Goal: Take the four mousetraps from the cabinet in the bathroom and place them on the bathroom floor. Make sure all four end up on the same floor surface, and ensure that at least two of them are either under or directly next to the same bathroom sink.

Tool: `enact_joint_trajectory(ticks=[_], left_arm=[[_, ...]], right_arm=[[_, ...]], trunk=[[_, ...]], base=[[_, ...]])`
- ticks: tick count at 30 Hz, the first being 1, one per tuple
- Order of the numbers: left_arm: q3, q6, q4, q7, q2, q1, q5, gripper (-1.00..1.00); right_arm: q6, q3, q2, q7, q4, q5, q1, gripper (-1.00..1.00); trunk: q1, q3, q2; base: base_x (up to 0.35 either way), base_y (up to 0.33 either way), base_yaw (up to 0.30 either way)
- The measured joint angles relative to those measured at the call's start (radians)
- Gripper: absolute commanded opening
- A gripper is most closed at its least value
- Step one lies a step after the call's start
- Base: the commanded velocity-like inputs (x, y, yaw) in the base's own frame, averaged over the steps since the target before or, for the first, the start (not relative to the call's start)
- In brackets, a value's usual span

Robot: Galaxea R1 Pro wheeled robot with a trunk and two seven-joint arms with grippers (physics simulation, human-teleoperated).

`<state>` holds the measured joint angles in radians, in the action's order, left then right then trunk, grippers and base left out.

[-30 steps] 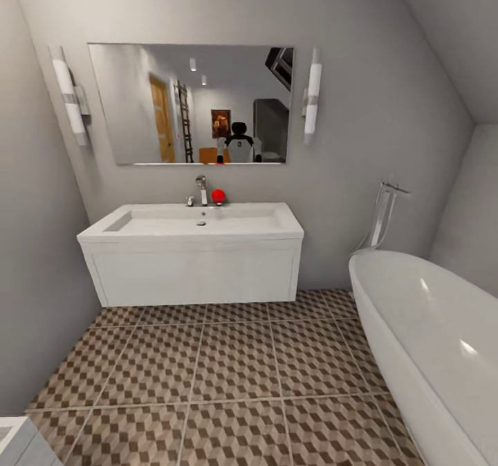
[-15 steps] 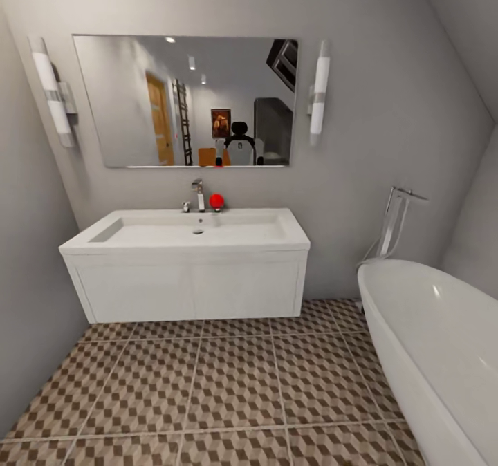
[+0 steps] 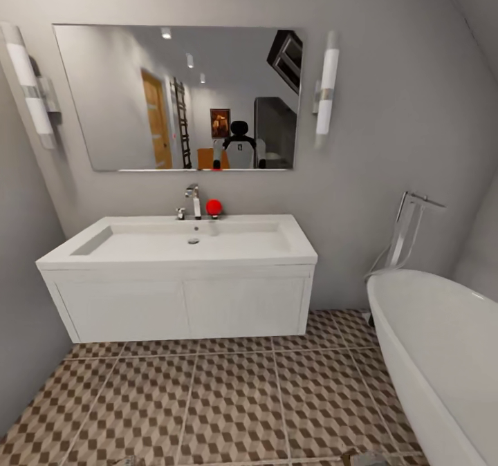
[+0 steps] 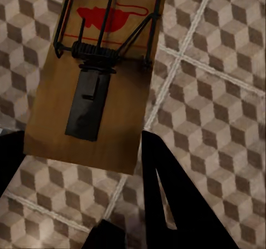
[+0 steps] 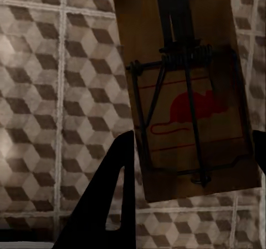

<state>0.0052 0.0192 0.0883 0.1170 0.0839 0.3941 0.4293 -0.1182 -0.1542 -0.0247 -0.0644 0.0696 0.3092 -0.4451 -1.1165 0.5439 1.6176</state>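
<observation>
Each black gripper, left [image 4: 83,155] and right [image 5: 191,160], pinches 1 brown wooden mousetrap [image 4: 94,77] [image 5: 188,93], long axis along its fingers, above cube-patterned tile floor [image 3: 235,404] before the white vanity sink [image 3: 180,300].

The head camera has moved closer to the sink [image 3: 180,300] — the vanity now looks larger and sits lower in the head view, its left end nearer the frame edge. The mirror [image 3: 176,96] has widened too. The bathtub [image 3: 443,355] has slid rightward, and less floor [image 3: 235,404] shows — the white corner at lower left is gone.
</observation>
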Motion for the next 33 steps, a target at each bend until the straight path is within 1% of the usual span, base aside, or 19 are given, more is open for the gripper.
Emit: enact_joint_trajectory(ticks=[2, 3, 4, 6, 8, 12, 13, 18, 25, 33], left_arm=[[0.000, -0.052, 0.057, 0.001, 0.003, 0.001, 0.001, -1.00], [0.000, -0.096, 0.105, 0.003, 0.005, 0.002, 0.000, -1.00], [0.001, -0.115, 0.128, 0.003, 0.006, 0.001, 0.000, -1.00], [0.001, -0.160, 0.190, 0.005, 0.007, 0.002, -0.002, -1.00], [0.001, -0.175, 0.212, 0.006, 0.007, 0.002, -0.003, -1.00], [0.001, -0.184, 0.226, 0.006, 0.007, 0.002, -0.003, -1.00], [0.000, -0.185, 0.226, 0.006, 0.007, 0.002, -0.003, -1.00], [-0.002, -0.179, 0.227, 0.006, 0.007, 0.002, -0.003, -1.00], [-0.006, -0.177, 0.231, 0.006, 0.001, 0.002, -0.004, -1.00], [-0.003, -0.178, 0.232, 0.006, -0.002, 0.002, -0.003, -1.00]], right_arm=[[-0.041, -0.001, 0.002, -0.003, 0.068, -0.002, 0.000, -1.00], [-0.079, -0.001, 0.001, -0.001, 0.123, -0.004, 0.000, -1.00], [-0.099, -0.003, 0.002, 0.000, 0.147, -0.005, 0.000, -1.00], [-0.172, -0.004, 0.005, -0.006, 0.208, -0.001, 0.000, -1.00], [-0.204, -0.004, 0.003, -0.006, 0.233, -0.001, 0.000, -1.00], [-0.238, -0.004, -0.001, -0.003, 0.279, 0.001, 0.000, -1.00], [-0.239, -0.004, -0.001, -0.004, 0.295, 0.000, 0.000, -1.00], [-0.232, -0.006, 0.001, -0.001, 0.308, -0.007, 0.000, -1.00], [-0.188, -0.008, 0.002, 0.001, 0.307, -0.012, 0.001, -1.00], [-0.176, -0.009, 0.002, 0.001, 0.306, -0.013, 0.001, -1.00]], trunk=[[0.000, 0.000, 0.000], [0.000, 0.000, 0.000], [0.000, 0.000, 0.000], [0.000, 0.000, 0.000], [0.000, 0.000, 0.000], [0.000, 0.000, 0.000], [0.000, 0.000, 0.000], [0.000, 0.000, 0.000], [-0.001, 0.000, 0.000], [-0.001, 0.000, 0.000]], base=[[0.322, 0.000, 0.000], [0.322, 0.000, 0.000], [0.322, 0.000, 0.000], [0.322, 0.000, 0.000], [0.322, 0.000, 0.000], [0.321, 0.000, 0.000], [0.312, 0.000, 0.000], [0.182, 0.000, 0.000], [0.028, 0.000, 0.000], [0.002, 0.000, 0.000]])
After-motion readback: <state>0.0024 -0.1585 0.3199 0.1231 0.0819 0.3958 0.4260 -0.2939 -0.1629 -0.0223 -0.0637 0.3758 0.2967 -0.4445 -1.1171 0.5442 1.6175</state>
